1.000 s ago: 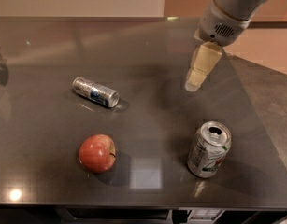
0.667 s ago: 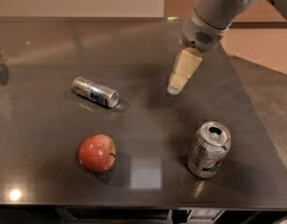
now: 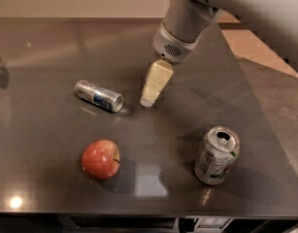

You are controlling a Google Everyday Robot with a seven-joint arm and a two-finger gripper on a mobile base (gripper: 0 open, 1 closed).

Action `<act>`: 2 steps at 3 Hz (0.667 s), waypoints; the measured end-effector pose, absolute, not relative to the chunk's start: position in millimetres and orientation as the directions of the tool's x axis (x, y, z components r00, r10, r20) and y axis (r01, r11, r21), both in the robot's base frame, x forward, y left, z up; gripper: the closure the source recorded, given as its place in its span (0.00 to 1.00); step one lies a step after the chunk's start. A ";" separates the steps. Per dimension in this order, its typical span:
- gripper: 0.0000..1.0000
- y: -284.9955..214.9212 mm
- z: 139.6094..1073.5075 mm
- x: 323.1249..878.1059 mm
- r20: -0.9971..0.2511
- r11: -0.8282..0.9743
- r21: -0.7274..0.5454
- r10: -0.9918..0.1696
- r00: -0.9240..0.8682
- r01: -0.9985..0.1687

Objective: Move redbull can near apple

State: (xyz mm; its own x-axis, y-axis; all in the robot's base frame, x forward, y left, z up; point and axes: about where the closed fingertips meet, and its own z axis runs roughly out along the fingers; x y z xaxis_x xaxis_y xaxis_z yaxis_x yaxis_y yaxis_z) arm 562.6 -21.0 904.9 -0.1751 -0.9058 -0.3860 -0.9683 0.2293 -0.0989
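No lettering could be read on the redbull can (image 3: 99, 95) or the wider can (image 3: 217, 155). The end effector (image 3: 148, 101) hung just right of the redbull can, near frame centre.

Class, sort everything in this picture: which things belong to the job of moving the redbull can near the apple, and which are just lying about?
Belongs to the job: redbull can, lying on its side; apple; pincer, poised beside that can, not touching.
Just lying about: wider silver can, standing upright.
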 end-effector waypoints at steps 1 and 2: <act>0.00 15.5 902.8 560.2 -0.387 0.212 -0.092 -0.908 -0.161 -0.973; 0.00 46.7 902.3 558.4 -0.374 0.197 -0.088 -0.915 -0.151 -0.976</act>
